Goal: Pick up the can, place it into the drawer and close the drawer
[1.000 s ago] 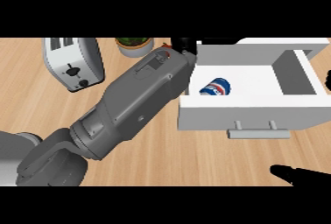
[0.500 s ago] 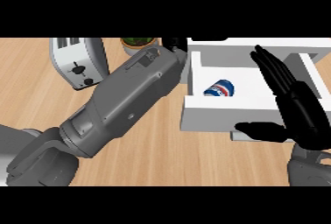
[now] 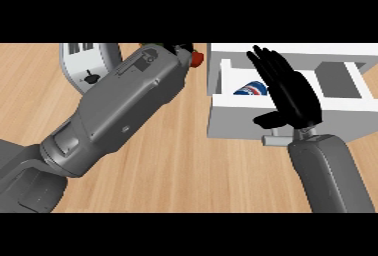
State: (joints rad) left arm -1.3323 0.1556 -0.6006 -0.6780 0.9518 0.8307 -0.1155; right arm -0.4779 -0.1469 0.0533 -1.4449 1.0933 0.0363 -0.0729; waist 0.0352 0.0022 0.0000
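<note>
The can (image 3: 249, 89), blue and white with a red stripe, lies inside the open white drawer (image 3: 236, 125) at the upper right. My right hand (image 3: 294, 97) is open, held flat with straight fingers pointing away, above the drawer's front wall and partly covering the can. Its thumb sticks out left near the grey drawer handle (image 3: 276, 141). My left forearm runs from the lower left to the top centre. Only a dark bit of the left hand (image 3: 181, 48) shows at the top edge, left of the drawer.
A silver toaster (image 3: 90, 70) stands at the upper left, partly behind my left forearm. A small red object (image 3: 196, 59) peeks out by the left wrist. Wooden counter (image 3: 184, 170) spreads below the drawer.
My right hand rose from the lower right corner and now stands flat over the drawer's front. The left forearm shifted slightly, and the drawer has moved farther away.
</note>
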